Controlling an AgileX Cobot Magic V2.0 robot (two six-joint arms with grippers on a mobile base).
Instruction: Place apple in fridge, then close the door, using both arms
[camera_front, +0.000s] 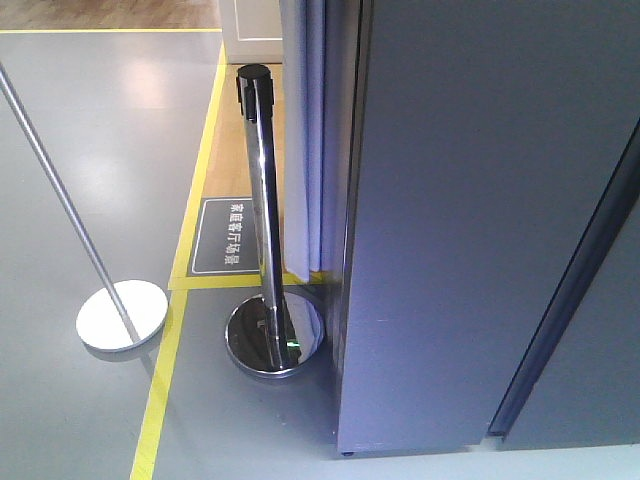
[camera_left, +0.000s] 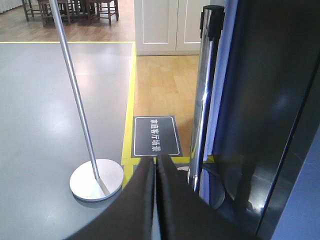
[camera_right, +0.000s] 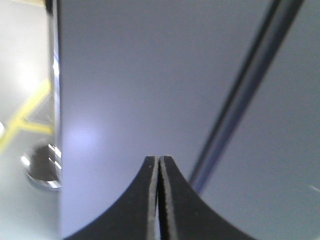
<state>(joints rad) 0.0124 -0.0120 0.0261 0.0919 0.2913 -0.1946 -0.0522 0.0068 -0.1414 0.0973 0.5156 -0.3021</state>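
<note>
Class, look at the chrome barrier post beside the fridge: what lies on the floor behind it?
Behind the chrome post lies a dark floor sign with white lettering, framed by yellow tape, then wooden flooring. The post covers the sign's right edge.

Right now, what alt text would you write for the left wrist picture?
Shut black left gripper points at grey floor beside the dark grey fridge. A chrome stanchion stands by the fridge, a thin pole on a round base farther left.
</note>
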